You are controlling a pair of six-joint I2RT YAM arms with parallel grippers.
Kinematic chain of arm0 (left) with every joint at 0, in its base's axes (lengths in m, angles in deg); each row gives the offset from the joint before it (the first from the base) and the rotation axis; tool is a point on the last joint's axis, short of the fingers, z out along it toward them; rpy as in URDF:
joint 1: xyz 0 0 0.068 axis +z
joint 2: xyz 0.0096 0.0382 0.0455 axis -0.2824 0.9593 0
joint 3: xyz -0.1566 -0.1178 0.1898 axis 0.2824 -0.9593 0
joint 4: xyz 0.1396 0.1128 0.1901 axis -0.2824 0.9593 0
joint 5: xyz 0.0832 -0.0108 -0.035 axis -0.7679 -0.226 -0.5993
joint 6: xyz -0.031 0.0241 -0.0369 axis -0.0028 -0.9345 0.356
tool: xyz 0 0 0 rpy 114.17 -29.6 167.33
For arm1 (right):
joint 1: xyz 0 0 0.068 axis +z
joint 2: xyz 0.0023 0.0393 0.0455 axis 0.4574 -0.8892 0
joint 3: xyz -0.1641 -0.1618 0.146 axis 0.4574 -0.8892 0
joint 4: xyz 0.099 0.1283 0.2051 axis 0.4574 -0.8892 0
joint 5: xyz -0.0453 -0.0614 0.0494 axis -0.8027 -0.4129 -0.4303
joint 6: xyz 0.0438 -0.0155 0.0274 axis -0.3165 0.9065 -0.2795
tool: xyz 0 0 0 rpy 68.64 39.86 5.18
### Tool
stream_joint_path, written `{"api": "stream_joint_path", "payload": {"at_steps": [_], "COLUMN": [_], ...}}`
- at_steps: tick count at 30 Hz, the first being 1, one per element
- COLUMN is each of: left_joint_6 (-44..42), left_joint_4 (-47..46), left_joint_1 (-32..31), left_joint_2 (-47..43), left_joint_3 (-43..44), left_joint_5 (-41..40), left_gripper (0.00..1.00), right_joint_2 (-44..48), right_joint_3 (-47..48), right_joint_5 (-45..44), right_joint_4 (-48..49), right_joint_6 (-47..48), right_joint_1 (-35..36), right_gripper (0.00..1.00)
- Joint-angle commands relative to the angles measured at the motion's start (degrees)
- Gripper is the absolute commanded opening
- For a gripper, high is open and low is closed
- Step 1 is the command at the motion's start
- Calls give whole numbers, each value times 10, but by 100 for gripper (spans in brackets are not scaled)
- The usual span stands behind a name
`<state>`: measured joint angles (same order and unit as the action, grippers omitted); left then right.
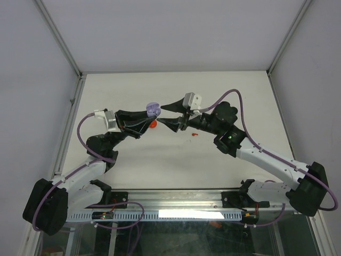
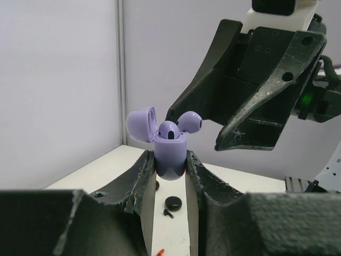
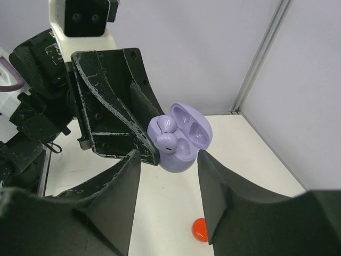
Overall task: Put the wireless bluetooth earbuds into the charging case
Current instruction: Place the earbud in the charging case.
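Note:
The lilac charging case (image 2: 170, 157) is held upright above the table, with my left gripper (image 2: 170, 162) shut on its body and its lid (image 2: 141, 124) flipped open. Two lilac earbuds rest in its top: one (image 2: 169, 129) sits in its socket, the other (image 2: 189, 121) leans out toward the right gripper. From the right wrist, the case (image 3: 184, 157) and both buds (image 3: 166, 141) show just beyond my right gripper (image 3: 168, 160). That gripper is open, its jaws apart and holding nothing. From above, the right gripper (image 1: 161, 114) faces the case (image 1: 153, 110) at close range.
Under the case a red disc (image 3: 199, 230) lies on the white table (image 1: 234, 96). A black disc (image 2: 172, 202) and a small black bud (image 2: 168, 214) lie between the left fingers. A tiny red bud (image 1: 194, 135) lies below the right gripper. Walls enclose the table.

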<state>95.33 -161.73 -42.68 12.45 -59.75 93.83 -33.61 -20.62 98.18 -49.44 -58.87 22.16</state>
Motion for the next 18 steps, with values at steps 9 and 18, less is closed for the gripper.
{"api": "stream_joint_path", "payload": {"at_steps": [9,18], "left_joint_6": [-72,-70], "left_joint_4": [35,21], "left_joint_1": [-3,-3], "left_joint_2": [-17,-12], "left_joint_3": [-2,1], "left_joint_5": [-10,1], "left_gripper": [0,0], "right_joint_2": [10,-11], "right_joint_3": [51,62], "right_joint_5": [-11,-11], "right_joint_4": [-17,-32], "right_joint_6": [1,1], "right_joint_1": [4,4], "right_gripper": [50,50]}}
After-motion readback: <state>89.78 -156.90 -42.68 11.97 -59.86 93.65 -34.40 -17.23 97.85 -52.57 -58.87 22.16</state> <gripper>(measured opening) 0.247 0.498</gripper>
